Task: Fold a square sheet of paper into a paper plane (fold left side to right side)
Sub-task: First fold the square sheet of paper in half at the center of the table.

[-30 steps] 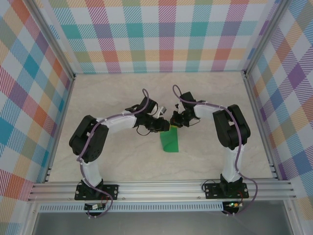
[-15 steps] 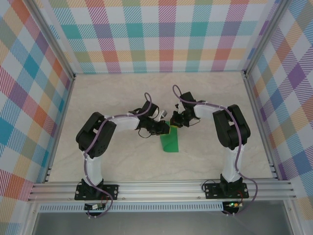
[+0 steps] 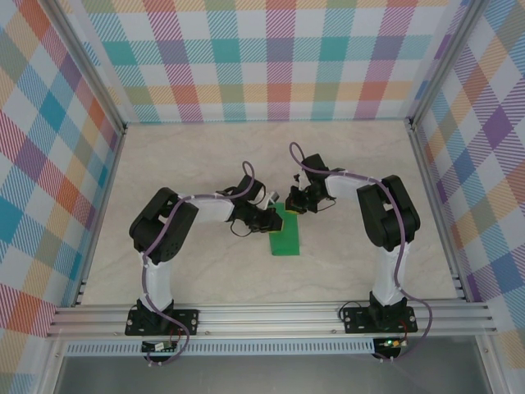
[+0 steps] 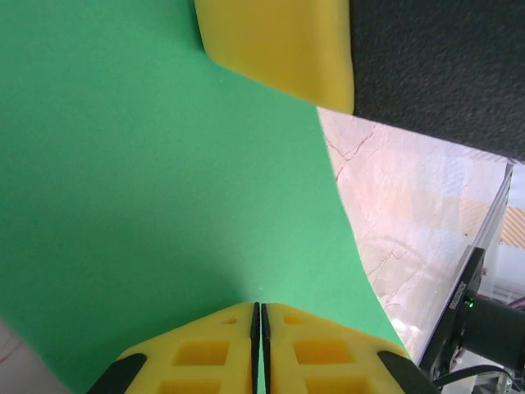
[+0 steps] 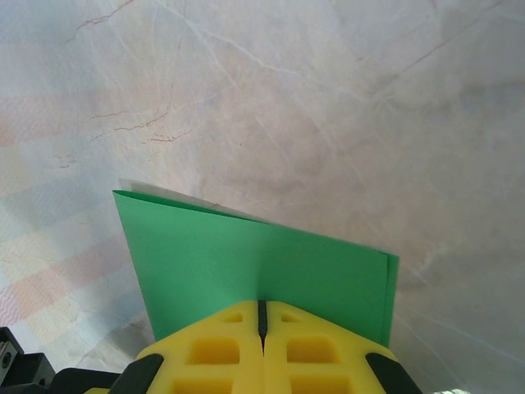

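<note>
green paper (image 3: pixel 286 240) lies folded on table (image 3: pixel 189 164). left claw (image 4: pixel 257 316) closed, fingers together, pressing on the paper. right claw (image 5: pixel 262 313) fully closed on paper's far end.

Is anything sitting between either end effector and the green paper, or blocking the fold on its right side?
Nothing visible does. The left end effector and right end effector are both closed directly on the green paper, and no object lies on the table to its right.

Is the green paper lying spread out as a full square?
No, from above the green paper is a narrow folded strip, far longer than wide.
</note>
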